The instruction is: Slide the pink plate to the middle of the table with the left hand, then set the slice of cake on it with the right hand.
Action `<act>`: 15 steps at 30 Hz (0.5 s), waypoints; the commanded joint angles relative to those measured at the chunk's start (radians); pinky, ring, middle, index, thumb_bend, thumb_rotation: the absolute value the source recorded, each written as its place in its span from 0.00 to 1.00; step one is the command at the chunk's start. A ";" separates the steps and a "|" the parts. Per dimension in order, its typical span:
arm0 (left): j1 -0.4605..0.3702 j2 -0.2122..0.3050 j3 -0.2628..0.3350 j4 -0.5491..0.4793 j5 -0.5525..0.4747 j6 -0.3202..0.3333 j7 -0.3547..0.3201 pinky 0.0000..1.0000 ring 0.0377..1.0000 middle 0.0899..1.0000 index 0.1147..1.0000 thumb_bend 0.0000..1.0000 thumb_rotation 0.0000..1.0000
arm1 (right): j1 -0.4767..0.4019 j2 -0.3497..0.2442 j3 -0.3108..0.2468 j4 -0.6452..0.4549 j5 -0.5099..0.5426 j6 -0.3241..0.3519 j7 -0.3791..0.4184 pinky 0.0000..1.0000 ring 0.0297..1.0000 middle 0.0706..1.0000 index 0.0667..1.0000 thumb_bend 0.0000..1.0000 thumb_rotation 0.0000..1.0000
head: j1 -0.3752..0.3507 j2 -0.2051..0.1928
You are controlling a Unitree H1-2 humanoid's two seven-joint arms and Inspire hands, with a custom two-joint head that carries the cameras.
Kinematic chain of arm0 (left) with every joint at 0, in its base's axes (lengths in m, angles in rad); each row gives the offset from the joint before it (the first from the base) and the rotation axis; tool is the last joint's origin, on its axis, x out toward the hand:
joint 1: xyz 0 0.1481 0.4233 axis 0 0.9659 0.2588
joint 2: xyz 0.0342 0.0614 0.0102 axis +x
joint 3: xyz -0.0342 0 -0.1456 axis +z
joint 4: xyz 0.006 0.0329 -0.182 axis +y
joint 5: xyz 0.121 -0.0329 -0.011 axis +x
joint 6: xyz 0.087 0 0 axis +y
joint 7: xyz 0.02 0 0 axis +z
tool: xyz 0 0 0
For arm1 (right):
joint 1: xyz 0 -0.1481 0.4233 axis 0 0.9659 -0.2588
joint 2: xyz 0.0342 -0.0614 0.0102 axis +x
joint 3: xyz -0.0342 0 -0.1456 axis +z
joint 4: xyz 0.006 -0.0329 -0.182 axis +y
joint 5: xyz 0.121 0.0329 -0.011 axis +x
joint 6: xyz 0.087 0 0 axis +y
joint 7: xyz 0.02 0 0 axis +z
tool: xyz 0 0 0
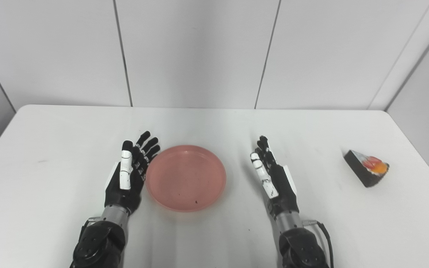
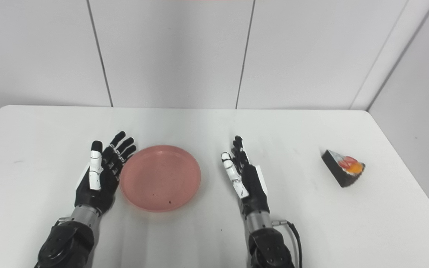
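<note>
The pink plate [image 1: 186,177] lies flat on the white table [image 1: 214,126], about midway between front and back and a little left of the middle. My left hand [image 1: 130,171] is open, fingers straight, its inner side against or right beside the plate's left rim. My right hand [image 1: 272,175] is open and empty, standing edge-up to the right of the plate with a gap between them. The slice of cake [image 1: 367,167], dark with a red and orange top, lies on the table far to the right of my right hand, near the right edge.
The white panelled wall [image 1: 199,52] stands right behind the table's far edge. The table's right edge runs close past the cake.
</note>
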 commanded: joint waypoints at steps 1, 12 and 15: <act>0.017 -0.018 -0.008 0.007 0.022 -0.012 0.022 0.93 0.92 0.91 0.90 0.73 1.00 | -0.066 -0.045 -0.012 -0.064 -0.041 0.010 -0.013 0.93 0.94 0.95 0.98 0.59 0.77 | -0.012 0.001; 0.012 -0.028 -0.010 0.063 0.073 -0.078 0.041 0.95 0.96 0.95 0.94 0.75 1.00 | -0.152 -0.280 -0.072 -0.254 -0.219 0.207 0.015 0.85 0.88 0.87 0.89 0.67 0.53 | -0.103 -0.017; 0.011 -0.027 -0.010 0.070 0.079 -0.083 0.039 0.95 0.96 0.96 0.94 0.75 1.00 | -0.157 -0.332 -0.083 -0.303 -0.249 0.294 0.045 0.85 0.87 0.86 0.89 0.68 0.50 | -0.139 -0.031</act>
